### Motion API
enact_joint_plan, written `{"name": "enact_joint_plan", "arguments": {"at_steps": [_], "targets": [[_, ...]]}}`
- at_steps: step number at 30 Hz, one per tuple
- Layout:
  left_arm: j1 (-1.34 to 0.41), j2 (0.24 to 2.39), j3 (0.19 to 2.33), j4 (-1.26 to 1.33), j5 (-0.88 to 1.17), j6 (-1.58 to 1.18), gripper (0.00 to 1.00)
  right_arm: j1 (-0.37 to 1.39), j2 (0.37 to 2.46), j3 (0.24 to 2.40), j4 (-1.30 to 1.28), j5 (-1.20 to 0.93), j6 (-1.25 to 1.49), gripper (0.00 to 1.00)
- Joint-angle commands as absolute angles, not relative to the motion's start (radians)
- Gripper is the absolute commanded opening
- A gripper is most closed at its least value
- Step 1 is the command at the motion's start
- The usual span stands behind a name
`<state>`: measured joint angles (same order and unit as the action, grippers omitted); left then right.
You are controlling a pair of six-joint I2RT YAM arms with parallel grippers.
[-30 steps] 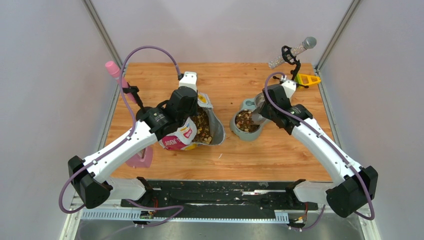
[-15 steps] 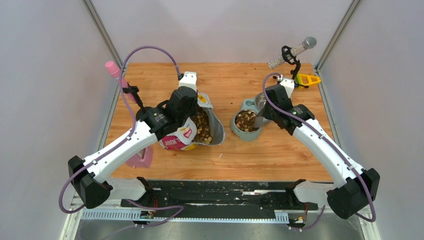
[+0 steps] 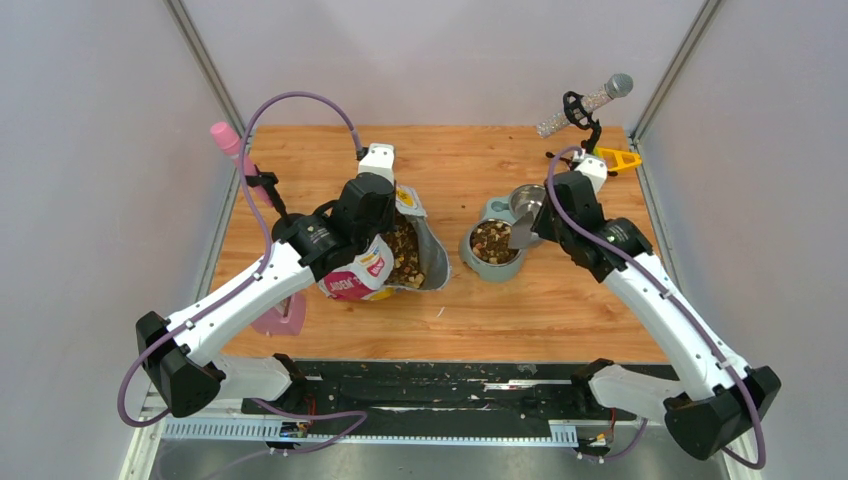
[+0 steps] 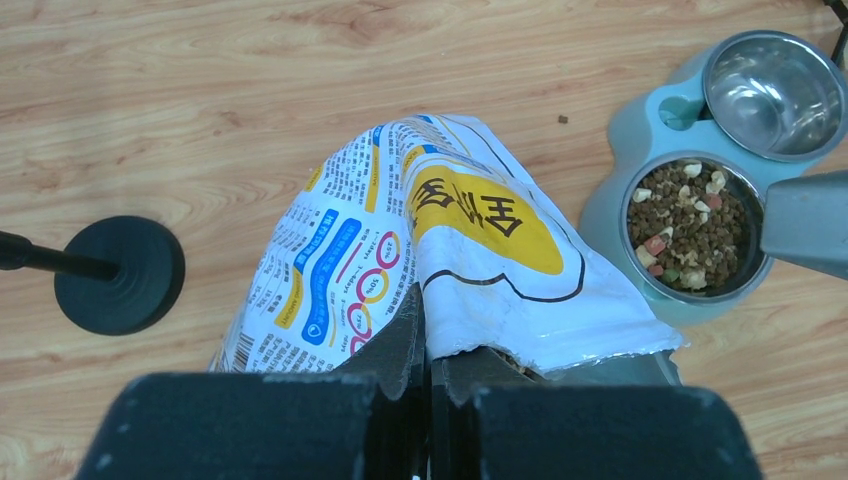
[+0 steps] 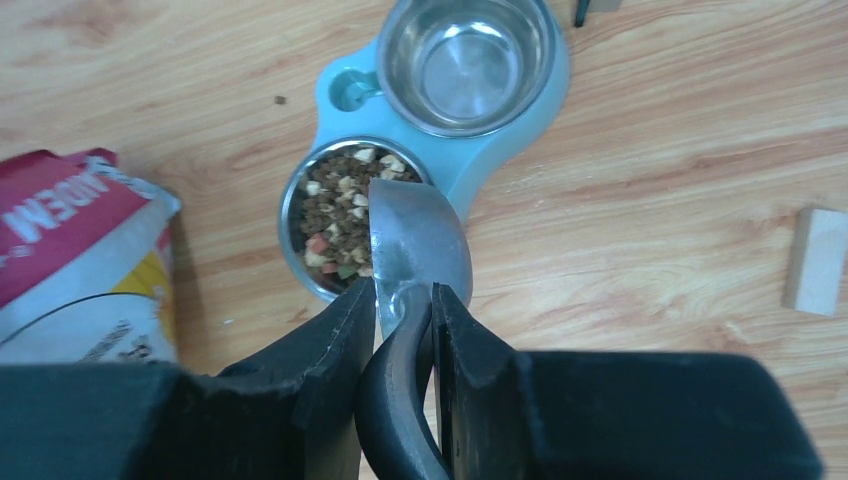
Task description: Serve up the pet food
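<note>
Right gripper (image 5: pixel 400 300) is clamping the grey scoop (image 5: pixel 415 240) handle, blade hovering just ahead over pet food (image 5: pixel 335 225) in the bowl (image 5: pixel 287 222); left gripper (image 4: pixel 425 330) is pinching the bag (image 4: pixel 480 260) rim.

The pet food (image 5: pixel 332 215) is dark brown flecked with tan, red and green bits; the bag (image 4: pixel 440 250) is white with a yellow oval bearing black characters, blue text panels and pink rings, its lining silver; the scoop (image 5: pixel 415 238) is plain grey; the feeder (image 5: pixel 482 166) is pale blue-green around shiny steel bowls; the table (image 3: pixel 560 300) shows orange-tan wood grain; the cables (image 3: pixel 300 95) are purple; a small far-left object (image 3: pixel 222 135) looks pink, though it is too small to be sure of more
</note>
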<state>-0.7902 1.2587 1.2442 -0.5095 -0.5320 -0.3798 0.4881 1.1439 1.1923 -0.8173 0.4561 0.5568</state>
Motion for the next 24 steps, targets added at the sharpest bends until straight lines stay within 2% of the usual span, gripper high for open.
{"name": "enact_joint_plan", "arguments": {"at_steps": [1, 7, 12, 17, 21, 24], "targets": [[-0.784, 1.229, 1.303, -0.450, -0.546, -0.379, 0.00, 0.483, 1.007, 1.252, -0.777, 0.373, 0.683, 0.00], [-0.784, 1.240, 1.326, -0.463, -0.545, -0.387, 0.00, 0.482, 0.812, 1.220, -0.718, 0.301, 0.818, 0.00], [-0.783, 1.251, 1.341, -0.457, -0.539, -0.390, 0.00, 0.484, 0.739, 1.211, -0.676, 0.035, 0.846, 0.00], [-0.784, 1.275, 1.368, -0.461, -0.544, -0.385, 0.00, 0.494, 0.824, 1.193, -0.603, -0.280, 0.871, 0.00], [-0.784, 1.286, 1.376, -0.476, -0.552, -0.387, 0.00, 0.581, 0.952, 1.233, -0.611, -0.265, 0.854, 0.00], [-0.785, 1.286, 1.379, -0.484, -0.556, -0.391, 0.00, 0.704, 1.027, 1.294, -0.659, -0.076, 0.838, 0.00]]}}
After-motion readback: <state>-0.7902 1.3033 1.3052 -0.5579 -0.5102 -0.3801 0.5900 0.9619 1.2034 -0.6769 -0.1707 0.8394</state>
